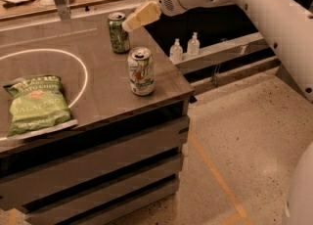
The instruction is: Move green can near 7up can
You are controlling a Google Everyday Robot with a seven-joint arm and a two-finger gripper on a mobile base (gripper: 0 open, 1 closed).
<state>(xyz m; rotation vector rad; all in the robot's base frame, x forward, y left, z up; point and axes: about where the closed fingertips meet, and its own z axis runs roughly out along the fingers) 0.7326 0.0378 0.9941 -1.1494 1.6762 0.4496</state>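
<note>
The green can [118,33] stands upright near the table's far right edge, dark green with a silver top. The 7up can [141,71], white with green lettering, stands upright a little in front of it and to its right, close to the right edge. My gripper [133,20] hangs just right of the green can's top, tips at the rim or very near it. It holds nothing that I can see.
A green chip bag [35,103] lies flat at the front left of the grey table [98,106], over the edge of a white painted circle [73,65]. Two small clear bottles [184,48] stand on a lower shelf to the right. A cluttered bench runs behind.
</note>
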